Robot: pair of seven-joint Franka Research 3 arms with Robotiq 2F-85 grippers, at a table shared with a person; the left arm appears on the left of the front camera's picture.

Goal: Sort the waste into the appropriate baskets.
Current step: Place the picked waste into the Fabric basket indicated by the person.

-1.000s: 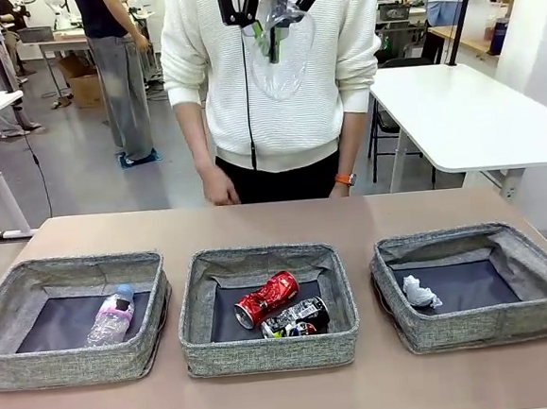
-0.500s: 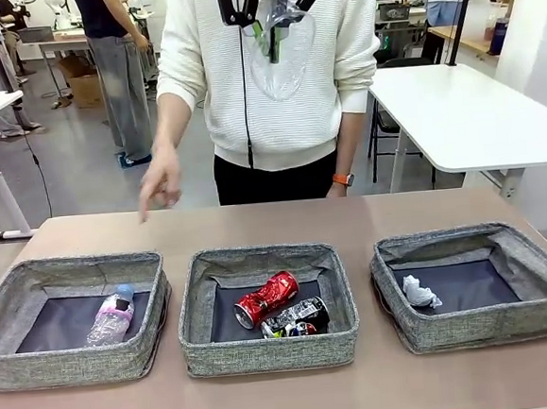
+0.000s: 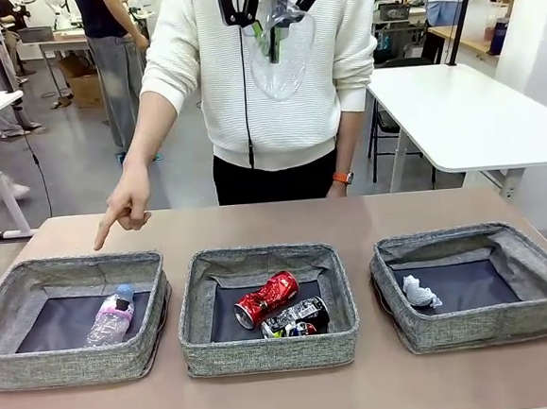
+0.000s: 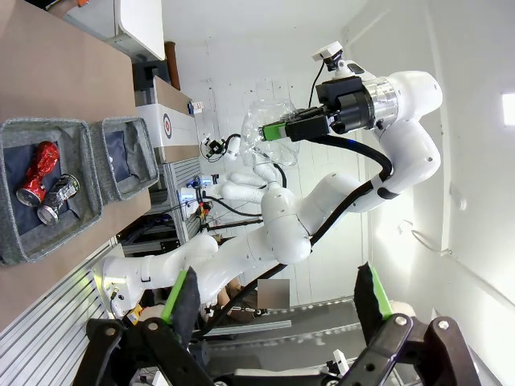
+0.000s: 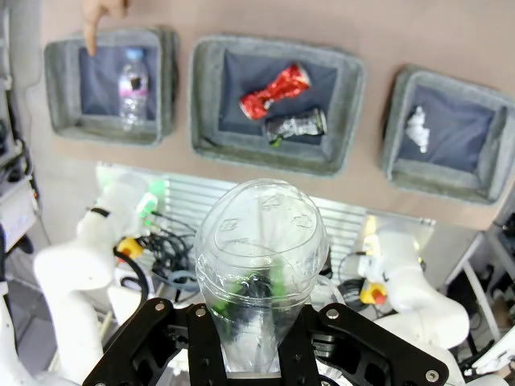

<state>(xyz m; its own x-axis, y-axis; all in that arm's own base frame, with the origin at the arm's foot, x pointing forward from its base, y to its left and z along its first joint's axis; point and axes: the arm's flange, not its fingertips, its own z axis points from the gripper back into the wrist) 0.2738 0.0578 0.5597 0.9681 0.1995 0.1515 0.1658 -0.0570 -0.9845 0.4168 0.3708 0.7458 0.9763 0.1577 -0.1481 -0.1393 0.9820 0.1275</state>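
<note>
Person's hand (image 3: 122, 212) swings out from the waist and now points a finger down at the far rim of the left basket (image 3: 74, 320), where the clear plastic bottle (image 3: 112, 317) already lies. High above the table's far edge, the right gripper (image 3: 273, 20) is clamped on the clear plastic cup (image 3: 280, 48), mouth gripped, rounded bottom hanging downward and a bit crumpled, see-through with the green pads showing inside. In the right wrist view the cup (image 5: 261, 265) points straight down at the table, and the pointed-at basket (image 5: 109, 84) sits off toward the upper left, so my read is the drop lies to the robot's left of where the cup hangs. Left gripper (image 4: 278, 310) stands wide, holding nothing, raised well away from the baskets. Middle basket (image 3: 267, 304) has the crushed red can (image 3: 267, 298) and printed can (image 3: 297, 316); the right basket (image 3: 474, 283) holds the paper wad (image 3: 420, 292).
</note>
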